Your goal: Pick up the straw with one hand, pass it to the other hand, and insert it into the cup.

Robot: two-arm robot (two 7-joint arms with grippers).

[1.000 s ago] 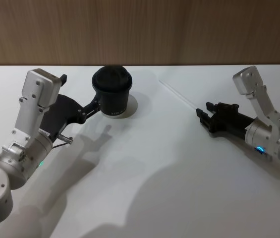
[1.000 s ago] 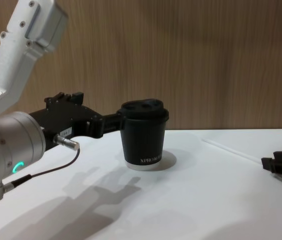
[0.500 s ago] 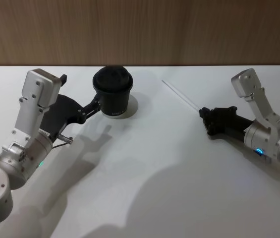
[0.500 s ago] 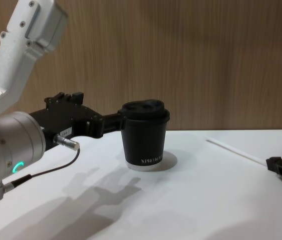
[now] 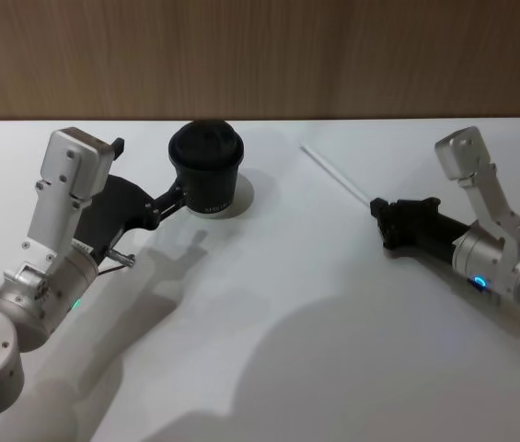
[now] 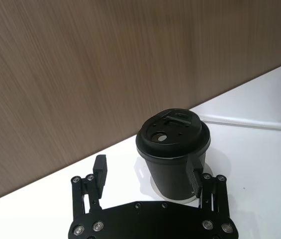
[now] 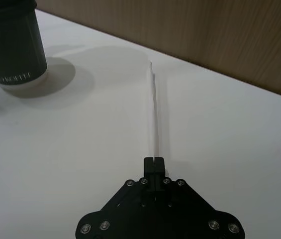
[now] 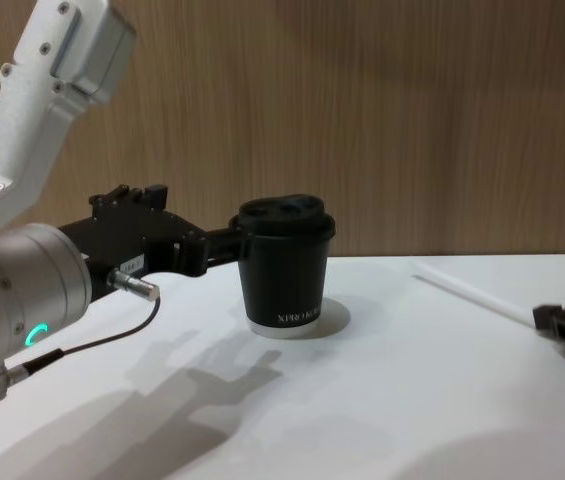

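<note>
Cup (image 5: 206,177) shifted slightly leftward; right hand (image 5: 378,206) now closed on the straw (image 5: 335,172) end.
Head view: left hand (image 5: 150,169) wide open, empty, one finger touching cup.
Right wrist view: fingers pressed together, straw extending ahead.
Chest view: cup upright on counter (image 8: 392,400).

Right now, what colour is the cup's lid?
The lid is black, like the cup; clearest in the left wrist view.

Right claw (image 5: 377,210) pinching straw (image 5: 337,173), cup (image 5: 206,175) upright
</note>
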